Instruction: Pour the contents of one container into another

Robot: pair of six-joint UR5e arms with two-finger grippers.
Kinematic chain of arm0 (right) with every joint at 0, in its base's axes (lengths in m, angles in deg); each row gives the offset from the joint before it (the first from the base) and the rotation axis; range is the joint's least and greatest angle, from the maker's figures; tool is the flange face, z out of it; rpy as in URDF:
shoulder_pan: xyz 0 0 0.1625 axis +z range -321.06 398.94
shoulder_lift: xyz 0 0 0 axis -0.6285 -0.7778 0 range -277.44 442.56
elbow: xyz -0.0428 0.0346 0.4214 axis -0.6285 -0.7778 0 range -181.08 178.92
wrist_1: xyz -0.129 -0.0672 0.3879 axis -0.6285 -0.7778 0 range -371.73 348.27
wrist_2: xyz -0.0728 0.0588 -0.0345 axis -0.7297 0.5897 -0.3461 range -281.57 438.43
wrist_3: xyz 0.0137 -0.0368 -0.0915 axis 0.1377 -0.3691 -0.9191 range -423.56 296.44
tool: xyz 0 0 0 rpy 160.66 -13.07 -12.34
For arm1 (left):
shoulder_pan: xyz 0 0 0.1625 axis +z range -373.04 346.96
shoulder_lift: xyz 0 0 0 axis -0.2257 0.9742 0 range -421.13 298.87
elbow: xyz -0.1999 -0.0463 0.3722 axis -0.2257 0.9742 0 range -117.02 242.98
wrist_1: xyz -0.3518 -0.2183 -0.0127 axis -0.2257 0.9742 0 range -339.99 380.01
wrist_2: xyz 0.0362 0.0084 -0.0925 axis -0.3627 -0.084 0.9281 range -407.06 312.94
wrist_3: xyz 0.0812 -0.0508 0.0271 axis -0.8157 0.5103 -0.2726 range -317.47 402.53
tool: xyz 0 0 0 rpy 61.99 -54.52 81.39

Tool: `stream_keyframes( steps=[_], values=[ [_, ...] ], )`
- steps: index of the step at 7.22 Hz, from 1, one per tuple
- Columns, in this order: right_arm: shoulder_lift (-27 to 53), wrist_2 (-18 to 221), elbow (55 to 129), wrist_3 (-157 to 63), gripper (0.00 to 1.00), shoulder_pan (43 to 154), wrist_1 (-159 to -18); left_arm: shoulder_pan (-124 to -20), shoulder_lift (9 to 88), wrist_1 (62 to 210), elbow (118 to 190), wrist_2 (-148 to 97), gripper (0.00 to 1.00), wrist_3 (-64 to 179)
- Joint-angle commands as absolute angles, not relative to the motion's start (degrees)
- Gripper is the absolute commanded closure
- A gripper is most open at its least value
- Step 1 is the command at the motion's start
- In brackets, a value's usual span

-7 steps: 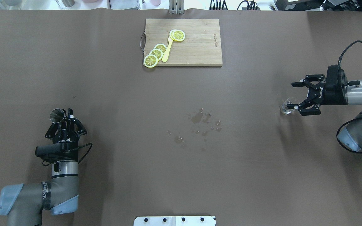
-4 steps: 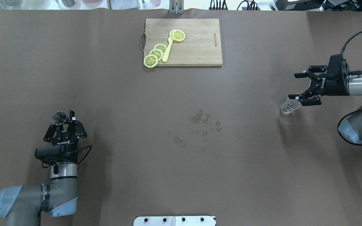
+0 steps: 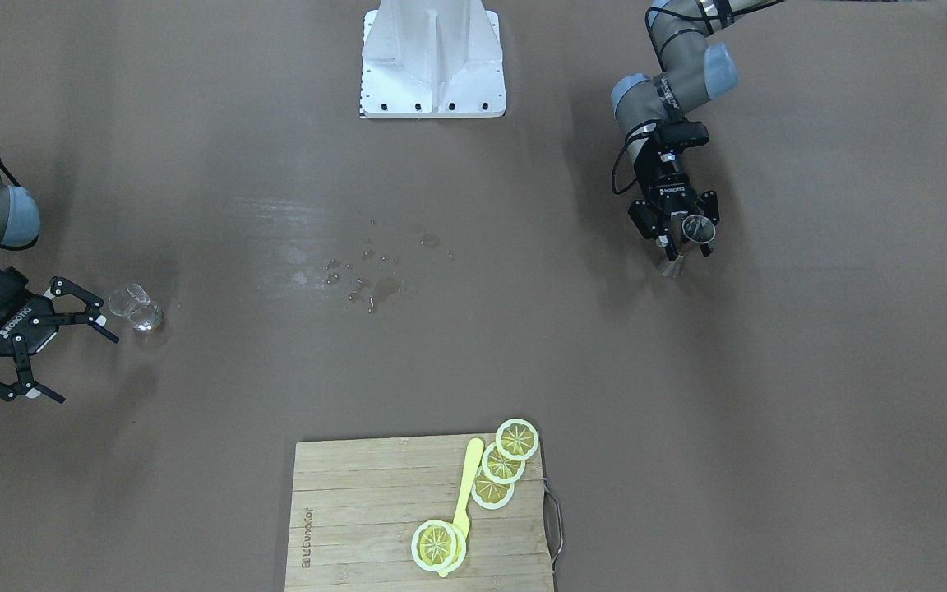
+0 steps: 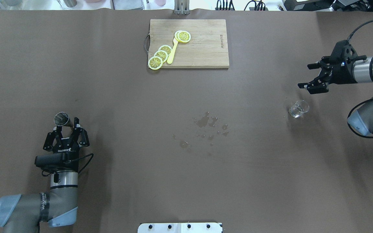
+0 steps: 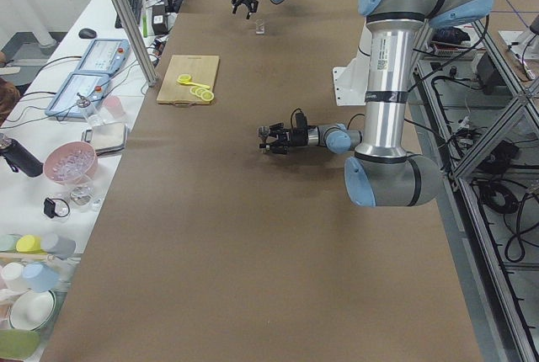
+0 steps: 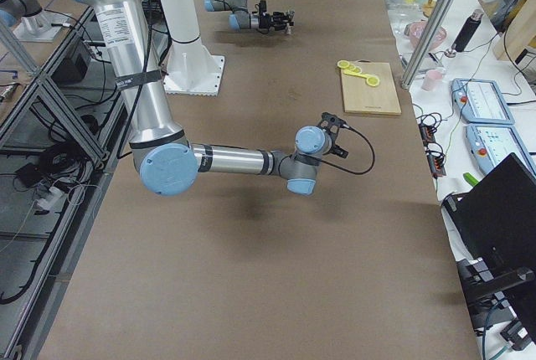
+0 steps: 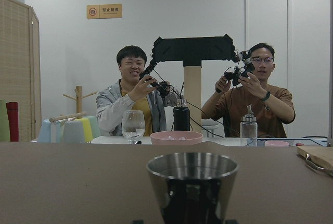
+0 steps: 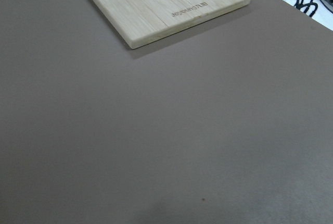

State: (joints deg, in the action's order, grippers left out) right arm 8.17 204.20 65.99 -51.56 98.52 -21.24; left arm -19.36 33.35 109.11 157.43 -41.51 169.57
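The steel jigger [image 4: 61, 119] stands upright on the brown table at the near left, and its rim fills the bottom centre of the left wrist view [image 7: 192, 168]. My left gripper [image 4: 66, 127] is open around it, fingertips well above its base, not gripping it. The clear glass cup [image 4: 298, 108] stands alone at the right, also seen in the front-facing view [image 3: 136, 308]. My right gripper [image 4: 305, 76] hangs open beyond the cup, apart from it and holding nothing. The right wrist view shows neither the cup nor any fingers.
Small wet drops [image 4: 209, 124] dot the middle of the table. A wooden cutting board [image 4: 206, 48] with lemon slices [image 4: 160, 55] and a yellow utensil lies at the far centre. The white base plate [image 4: 180, 227] sits at the near edge.
My right gripper has lifted away from the glass cup toward the far side, leaving the cup standing. My left gripper has drawn back a little from the jigger.
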Motion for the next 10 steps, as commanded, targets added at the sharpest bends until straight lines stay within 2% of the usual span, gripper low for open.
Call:
stream_keyframes(
  steps=[1, 7, 9, 10],
  values=[
    [10.83, 205.25, 66.15, -51.61, 0.00, 101.77, -30.33, -18.76, 30.99, 109.04, 160.52, -41.87, 0.01, 169.53],
    [9.79, 207.19, 77.30, -51.61, 0.00, 111.43, -71.86, -13.40, 25.29, 108.95, 169.05, -43.53, 0.01, 169.27],
    [9.79, 209.38, 78.02, -51.79, 0.00, 115.65, -84.44, -12.26, 20.72, 109.04, 174.40, -43.72, 0.01, 168.22],
    [8.48, 208.69, 81.68, -51.79, 0.00, 116.19, -92.94, -11.47, 17.21, 109.39, 179.56, -43.63, 0.01, 164.47]
  ],
)
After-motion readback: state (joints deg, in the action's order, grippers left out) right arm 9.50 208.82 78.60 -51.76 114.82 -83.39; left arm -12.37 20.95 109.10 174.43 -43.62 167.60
